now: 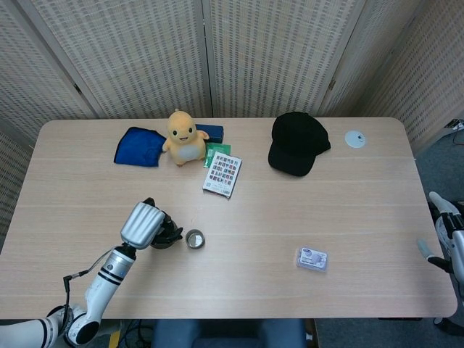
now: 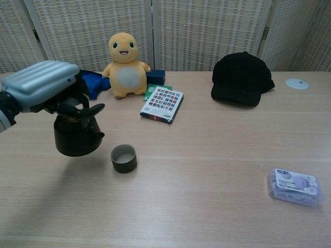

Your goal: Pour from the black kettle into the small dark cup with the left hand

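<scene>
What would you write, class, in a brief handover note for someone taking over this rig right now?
Left hand holds the black kettle by its top, lifted off the table just left of the small dark cup.
Right hand hangs off the table's right edge, holding nothing that can be seen.
Done: kettle picked up and brought beside the cup.
Left: tilt the spout over the cup and pour; the kettle looks upright.

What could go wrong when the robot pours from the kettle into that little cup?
The small dark cup has a narrow mouth, and the black kettle hangs upright just beside it, so the stream might miss and wet the table. The left hand carries the kettle from above, so it might swing when tipped. The kettle's body could also nudge the light cup over.
</scene>
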Controlling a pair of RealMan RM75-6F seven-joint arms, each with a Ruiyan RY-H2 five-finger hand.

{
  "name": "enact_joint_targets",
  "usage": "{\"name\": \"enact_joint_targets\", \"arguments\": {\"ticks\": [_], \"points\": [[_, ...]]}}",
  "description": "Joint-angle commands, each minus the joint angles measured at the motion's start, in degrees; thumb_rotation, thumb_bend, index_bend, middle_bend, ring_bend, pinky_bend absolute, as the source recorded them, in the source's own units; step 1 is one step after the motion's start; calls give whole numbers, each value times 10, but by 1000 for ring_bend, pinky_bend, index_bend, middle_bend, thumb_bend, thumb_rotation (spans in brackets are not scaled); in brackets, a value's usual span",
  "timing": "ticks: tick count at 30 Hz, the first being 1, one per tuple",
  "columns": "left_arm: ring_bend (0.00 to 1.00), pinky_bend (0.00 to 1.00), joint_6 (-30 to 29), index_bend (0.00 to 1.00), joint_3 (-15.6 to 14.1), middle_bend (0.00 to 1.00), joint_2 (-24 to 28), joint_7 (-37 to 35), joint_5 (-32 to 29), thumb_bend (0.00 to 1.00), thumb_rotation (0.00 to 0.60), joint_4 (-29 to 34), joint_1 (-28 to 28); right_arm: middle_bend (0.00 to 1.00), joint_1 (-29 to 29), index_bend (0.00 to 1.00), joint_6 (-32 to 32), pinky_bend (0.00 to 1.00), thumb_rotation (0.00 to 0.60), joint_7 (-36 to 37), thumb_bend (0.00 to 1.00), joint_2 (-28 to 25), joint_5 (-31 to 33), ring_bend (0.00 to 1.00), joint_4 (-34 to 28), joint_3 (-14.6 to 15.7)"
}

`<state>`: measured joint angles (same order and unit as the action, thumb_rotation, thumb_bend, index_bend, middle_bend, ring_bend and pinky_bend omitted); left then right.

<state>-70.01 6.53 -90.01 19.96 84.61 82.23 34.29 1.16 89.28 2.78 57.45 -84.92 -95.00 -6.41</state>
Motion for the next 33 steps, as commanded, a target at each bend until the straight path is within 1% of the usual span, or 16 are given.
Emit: {"name": "enact_joint_targets", "arguments": {"ticks": [1,5,6,9,13,16,21,33], "points": [[965,480,3,1000,2,1000,-8,11,-2,354,260,-4,4,201,-1,105,1,175,600,1,245,0,1,143,1,0],[965,480,6,1000,6,1000,-20,30,-2,354,269,-11,11,200,-2,105,2,175,600,3,244,-1,2,143,2,1],[964,480,8,1000,6,1000,-23,32,-2,354,281,-12,12,200,-2,105,2,175,600,4,245,-1,2,143,3,1],[963,480,10,1000,6,1000,-30,38,1,354,353,-18,17,200,-3,105,4,175,600,6,245,-1,2,143,4,1],[963,480,1,1000,9,1000,-45,59,3,353,376,-29,19,201,-5,105,5,175,600,9,244,-1,3,143,6,2],[963,480,-1,1000,11,1000,-56,69,4,354,382,-41,22,200,-7,105,7,175,600,11,244,-1,3,143,7,2],[963,480,-5,1000,12,1000,-62,75,9,354,375,-51,25,201,-8,105,8,175,600,13,244,0,4,143,9,3],[963,480,-14,1000,4,1000,-67,94,31,354,381,-67,31,201,-10,105,8,175,600,17,244,1,6,143,11,3]]}}
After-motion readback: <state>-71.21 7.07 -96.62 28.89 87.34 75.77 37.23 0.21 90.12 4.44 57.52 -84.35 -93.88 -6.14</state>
